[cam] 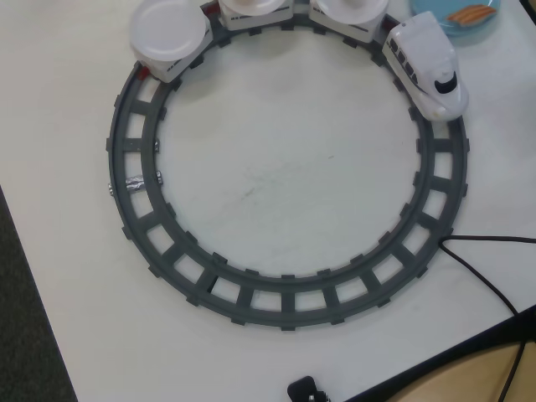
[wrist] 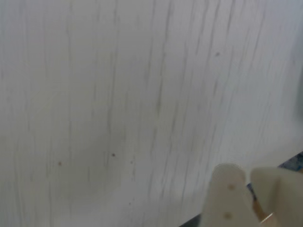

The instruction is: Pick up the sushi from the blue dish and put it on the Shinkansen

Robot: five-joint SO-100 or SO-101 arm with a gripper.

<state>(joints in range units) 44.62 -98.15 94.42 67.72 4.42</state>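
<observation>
Two pale fingers (wrist: 227, 194) are seen at the bottom edge of the wrist view, almost touching, with only a thin gap between them; nothing is held by the gripper (wrist: 247, 182), and bare white table (wrist: 118, 94) is faced. In the overhead view, the sushi (cam: 471, 13) is seen lying in the blue dish (cam: 490, 23) at the table's top right corner. The Shinkansen (cam: 427, 63) is stood on the grey track (cam: 276, 293) just beside the dish, with cars carrying white plates (cam: 169, 28) trailing along the top edge.
</observation>
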